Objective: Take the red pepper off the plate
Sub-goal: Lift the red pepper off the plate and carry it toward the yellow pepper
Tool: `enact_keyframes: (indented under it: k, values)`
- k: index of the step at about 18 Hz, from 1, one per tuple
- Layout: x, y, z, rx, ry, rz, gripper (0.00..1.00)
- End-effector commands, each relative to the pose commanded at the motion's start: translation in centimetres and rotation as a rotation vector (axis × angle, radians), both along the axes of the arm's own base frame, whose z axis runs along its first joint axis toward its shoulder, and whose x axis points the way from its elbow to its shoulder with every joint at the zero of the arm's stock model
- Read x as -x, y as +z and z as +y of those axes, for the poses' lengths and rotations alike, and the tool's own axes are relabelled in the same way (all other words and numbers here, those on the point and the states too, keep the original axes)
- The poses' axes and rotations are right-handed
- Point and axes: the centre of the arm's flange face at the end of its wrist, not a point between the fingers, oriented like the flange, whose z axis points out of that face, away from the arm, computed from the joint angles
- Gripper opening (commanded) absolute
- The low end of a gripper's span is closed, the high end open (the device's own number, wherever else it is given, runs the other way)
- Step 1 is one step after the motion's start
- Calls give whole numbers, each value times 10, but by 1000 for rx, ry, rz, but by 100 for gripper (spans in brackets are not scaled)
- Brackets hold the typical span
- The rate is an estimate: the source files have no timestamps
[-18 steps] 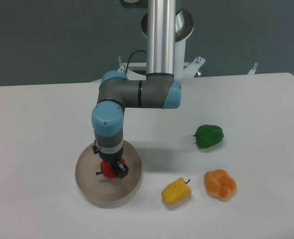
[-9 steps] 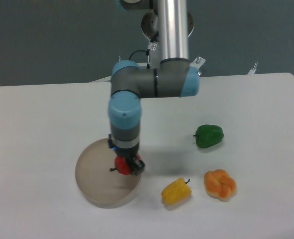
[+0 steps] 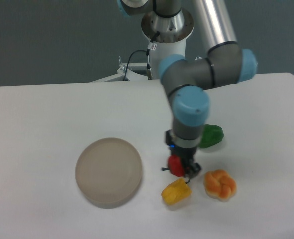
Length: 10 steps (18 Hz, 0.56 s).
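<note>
The dark two-finger gripper (image 3: pixel 182 168), right of centre in the frame, pinches the small glossy red pepper (image 3: pixel 175 166), stem pointing left. It hangs just above the yellow pepper (image 3: pixel 176 192), well right of the round beige plate (image 3: pixel 108 172) at lower left.

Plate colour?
Beige-tan, plain, no pattern; the plate shows fully in the fixed camera view, nothing on it.
</note>
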Motion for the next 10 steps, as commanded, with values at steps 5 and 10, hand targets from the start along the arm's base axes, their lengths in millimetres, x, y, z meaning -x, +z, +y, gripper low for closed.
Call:
enact_keyframes:
  k: [5,10]
  values:
    - [17,2,0,-8,-17,16,55]
    - [19,3,1,-11,-17,20,55]
